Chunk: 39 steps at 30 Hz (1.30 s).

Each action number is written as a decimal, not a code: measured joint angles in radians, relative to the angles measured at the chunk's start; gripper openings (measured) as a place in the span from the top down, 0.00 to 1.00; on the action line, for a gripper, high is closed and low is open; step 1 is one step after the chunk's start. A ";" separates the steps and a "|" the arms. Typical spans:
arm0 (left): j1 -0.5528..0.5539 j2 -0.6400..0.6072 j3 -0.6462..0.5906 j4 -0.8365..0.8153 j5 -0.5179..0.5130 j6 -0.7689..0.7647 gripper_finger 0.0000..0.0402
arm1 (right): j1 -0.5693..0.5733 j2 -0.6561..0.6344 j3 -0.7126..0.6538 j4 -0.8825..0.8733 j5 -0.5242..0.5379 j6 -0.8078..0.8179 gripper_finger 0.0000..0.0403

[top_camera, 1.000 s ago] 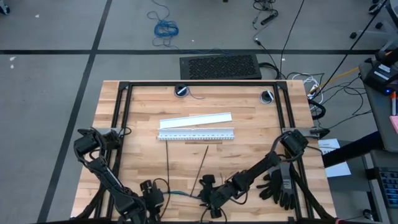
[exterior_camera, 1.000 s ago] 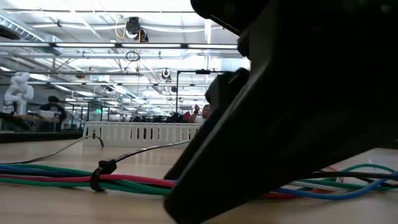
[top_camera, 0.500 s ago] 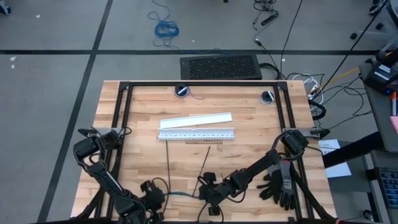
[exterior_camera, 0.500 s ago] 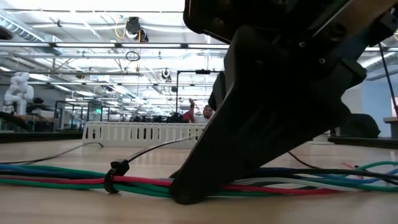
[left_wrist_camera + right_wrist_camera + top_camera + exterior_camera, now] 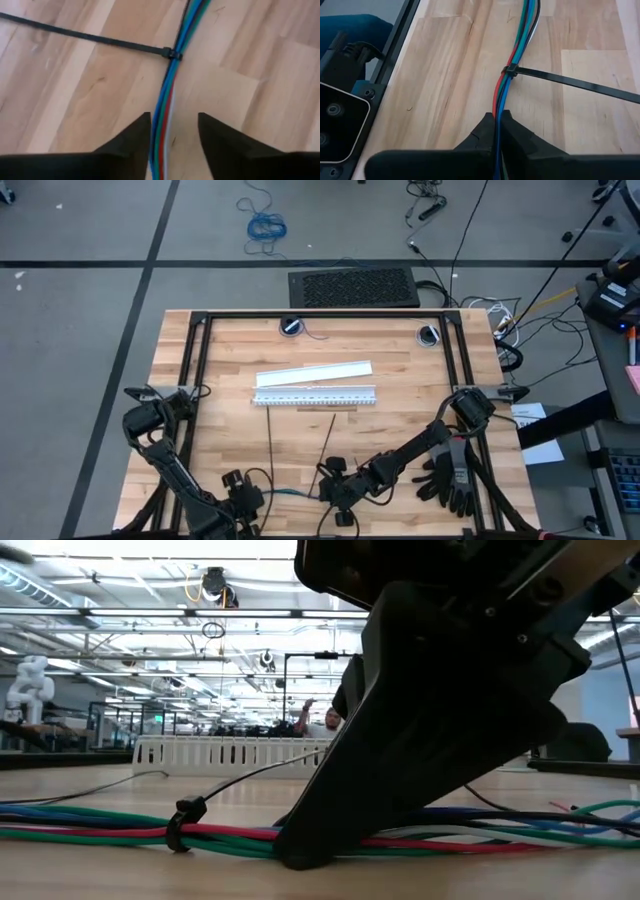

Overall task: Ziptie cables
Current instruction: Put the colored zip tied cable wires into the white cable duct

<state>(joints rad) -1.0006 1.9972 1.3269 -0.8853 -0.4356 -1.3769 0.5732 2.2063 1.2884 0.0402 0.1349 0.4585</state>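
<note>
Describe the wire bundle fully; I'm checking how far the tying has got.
The wire bundle is a loose run of thin blue, green, red and pale wires lying flat on the wooden table near its front edge. Two black zipties are looped around it, one in the right wrist view, one in the left wrist view, each with a long tail trailing over the wood. The right pincer is shut on the bundle; the left pincer straddles it, jaws apart.

Bare wood mid-table, white slotted strip (image 5: pixel 316 397) and flat strip (image 5: pixel 314 372) block far side, gloves (image 5: pixel 447 480) right.
</note>
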 joint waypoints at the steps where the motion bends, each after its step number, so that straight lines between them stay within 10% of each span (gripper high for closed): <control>1: 0.001 0.007 -0.015 0.014 0.003 0.000 0.56 | 0.000 0.000 0.000 0.001 -0.001 -0.002 0.96; 8: -0.001 0.054 -0.097 0.095 0.019 -0.060 0.45 | 0.001 0.000 -0.002 0.008 -0.011 -0.010 0.96; 19: -0.030 0.054 -0.101 0.117 0.017 -0.129 0.96 | 0.003 0.000 -0.002 0.002 -0.031 -0.002 0.99; 33: -0.023 0.072 0.026 -0.084 -0.029 -0.135 1.00 | 0.027 -0.093 -0.009 -0.071 0.041 -0.052 1.00; 39: -0.012 0.072 0.127 -0.291 -0.052 -0.098 1.00 | 0.067 -0.171 0.079 -0.381 0.156 -0.053 1.00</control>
<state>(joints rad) -1.0127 2.0693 1.4538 -1.1762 -0.4877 -1.4747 0.6400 2.0354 1.3677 -0.3411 0.2906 0.4059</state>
